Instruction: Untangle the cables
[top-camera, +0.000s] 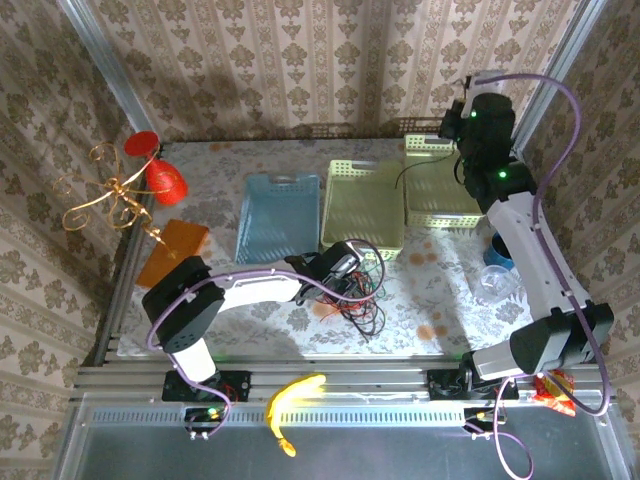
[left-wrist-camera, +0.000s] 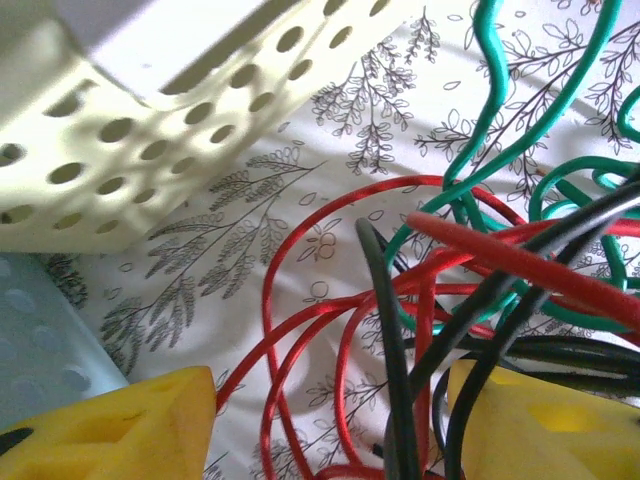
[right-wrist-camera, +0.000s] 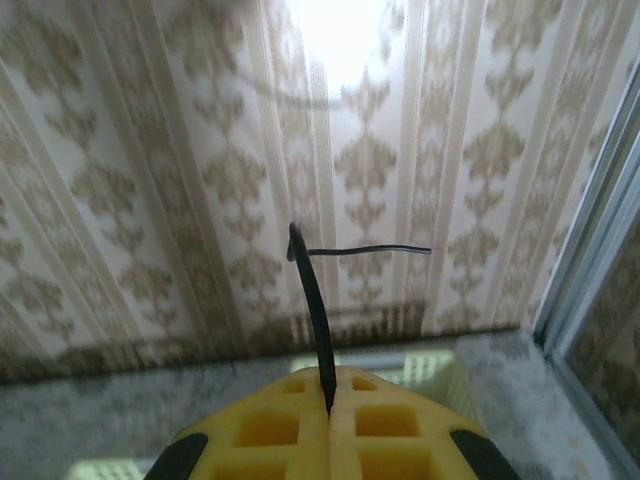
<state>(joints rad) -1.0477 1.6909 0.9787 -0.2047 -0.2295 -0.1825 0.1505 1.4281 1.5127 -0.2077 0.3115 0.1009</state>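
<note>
Left gripper (left-wrist-camera: 330, 440): spread wide and lowered onto the pile. Several strands are straddled by the yellow fingers (left-wrist-camera: 110, 430), but nothing is pinched.
Right gripper (right-wrist-camera: 328, 385): pressed together on the black cable (right-wrist-camera: 312, 300). It is raised high at the back right of the table, with a short free end bent sideways above the pads.
Red cable (left-wrist-camera: 520, 268): looped on the tablecloth (left-wrist-camera: 250, 200) between the left fingers and crossed by black strands.
Green cable (left-wrist-camera: 492, 60): coiled just beyond the red one and woven through it.
Tangle (top-camera: 362, 300): a single knot is seen at the table's near middle, just beside the front corner of the pale perforated basket (left-wrist-camera: 120, 130).
Done: one black end is judged to be lifted clear. Whether it runs down into the knot cannot be told.
Left: all three colours are interlaced, so the separating is judged to be barely begun.
Writing: no brand, label or lettering can be read.
</note>
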